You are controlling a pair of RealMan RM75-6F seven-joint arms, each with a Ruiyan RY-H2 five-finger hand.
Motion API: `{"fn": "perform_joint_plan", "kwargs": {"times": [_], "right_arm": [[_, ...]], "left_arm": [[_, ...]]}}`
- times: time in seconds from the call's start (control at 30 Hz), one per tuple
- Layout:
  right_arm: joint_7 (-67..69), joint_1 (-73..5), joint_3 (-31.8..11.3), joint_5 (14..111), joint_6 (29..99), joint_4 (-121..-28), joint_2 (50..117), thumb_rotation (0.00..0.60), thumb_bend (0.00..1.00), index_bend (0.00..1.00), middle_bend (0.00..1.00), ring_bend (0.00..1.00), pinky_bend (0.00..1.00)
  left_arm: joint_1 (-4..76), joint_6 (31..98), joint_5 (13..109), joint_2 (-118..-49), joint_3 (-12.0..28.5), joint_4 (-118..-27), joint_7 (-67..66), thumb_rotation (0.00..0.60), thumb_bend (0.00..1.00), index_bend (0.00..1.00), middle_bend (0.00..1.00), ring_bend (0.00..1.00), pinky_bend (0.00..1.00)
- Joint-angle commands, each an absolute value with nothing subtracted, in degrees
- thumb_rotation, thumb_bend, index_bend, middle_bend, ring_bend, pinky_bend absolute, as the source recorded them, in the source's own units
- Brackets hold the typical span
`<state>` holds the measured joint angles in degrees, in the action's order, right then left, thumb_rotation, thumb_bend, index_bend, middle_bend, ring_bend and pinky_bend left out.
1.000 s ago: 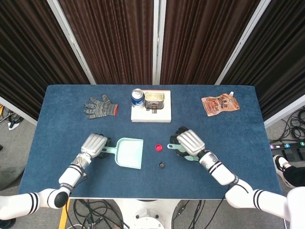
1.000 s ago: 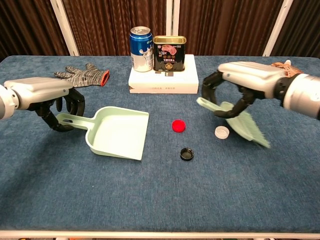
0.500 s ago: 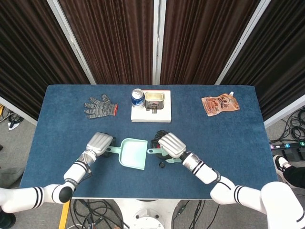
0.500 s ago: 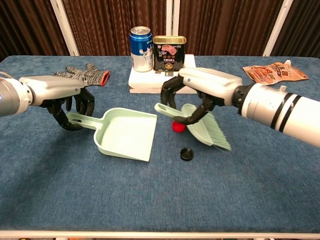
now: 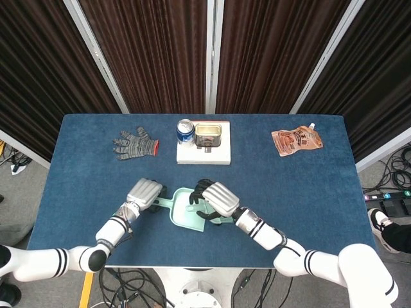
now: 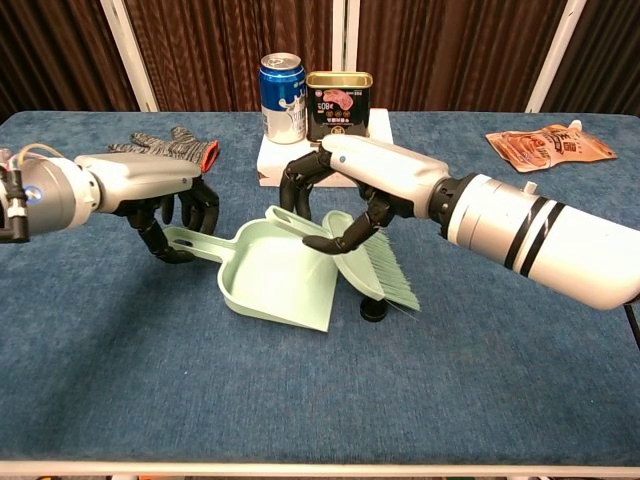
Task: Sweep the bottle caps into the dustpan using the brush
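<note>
My left hand (image 6: 172,203) grips the handle of the pale green dustpan (image 6: 270,272), which lies flat on the blue table with its mouth facing right. My right hand (image 6: 352,188) holds the matching green brush (image 6: 368,258), bristles down at the dustpan's mouth. A black bottle cap (image 6: 374,311) peeks out under the bristles, just outside the pan's edge. No red or white cap shows; brush and hand may be hiding them. From the head view, the left hand (image 5: 145,192) and right hand (image 5: 216,198) sit close together over the dustpan (image 5: 183,218).
At the back middle a white box (image 5: 203,153) carries a blue can (image 5: 185,130) and a dark tin (image 5: 207,135). A grey glove (image 5: 135,144) lies back left, an orange pouch (image 5: 297,140) back right. The table's front edge is well away from the hands.
My right hand has swept the brush leftward up to the dustpan's mouth, while my left hand slid the dustpan right. The red and white caps have gone out of sight.
</note>
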<state>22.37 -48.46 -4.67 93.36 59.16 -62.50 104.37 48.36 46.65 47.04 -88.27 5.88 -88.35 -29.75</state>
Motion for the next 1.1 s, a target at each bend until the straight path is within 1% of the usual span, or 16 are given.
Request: {"fn": "perform_joint_plan", "kwargs": {"times": [0.03, 0.53, 0.67, 0.9, 1.0, 1.1], "right_arm": [[23.91, -48.03, -4.60, 93.25, 60.39, -61.86, 105.41, 0.600, 0.62, 0.65, 0.63, 0.29, 0.19], [29.47, -48.16, -6.66, 92.59, 64.83, -59.12, 109.44, 0.600, 0.62, 0.65, 0.63, 0.29, 0.18], [30.71, -47.69, -6.52, 92.94, 66.16, -60.25, 107.74, 0.600, 0.62, 0.65, 0.63, 0.29, 0.18], [30.09, -44.71, -3.14, 93.71, 67.26, -66.52, 101.53, 0.600, 0.62, 0.65, 0.63, 0.29, 0.18], [29.40, -43.86, -2.61, 93.13, 67.02, -67.59, 100.99, 0.600, 0.62, 0.65, 0.63, 0.29, 0.18], [29.00, -43.94, -2.74, 92.83, 66.45, -66.78, 102.23, 0.600, 0.63, 0.65, 0.63, 0.29, 0.18]], "left_arm": [[48.86, 46.73, 46.73, -88.65, 5.90, -88.27, -29.88, 0.600, 0.33, 0.52, 0.51, 0.36, 0.40], [51.73, 47.93, 43.09, -90.88, 5.67, -88.29, -31.83, 0.600, 0.33, 0.52, 0.51, 0.36, 0.40], [52.40, 48.24, 42.50, -91.02, 5.53, -88.32, -32.41, 0.600, 0.33, 0.52, 0.51, 0.36, 0.40], [52.95, 48.56, 41.34, -90.28, 5.38, -88.75, -32.32, 0.600, 0.33, 0.52, 0.51, 0.36, 0.40], [53.31, 48.49, 40.95, -90.44, 5.21, -88.65, -32.45, 0.600, 0.33, 0.52, 0.51, 0.36, 0.40], [53.72, 48.44, 40.39, -90.72, 5.24, -88.52, -32.48, 0.600, 0.33, 0.52, 0.51, 0.36, 0.40]]}}
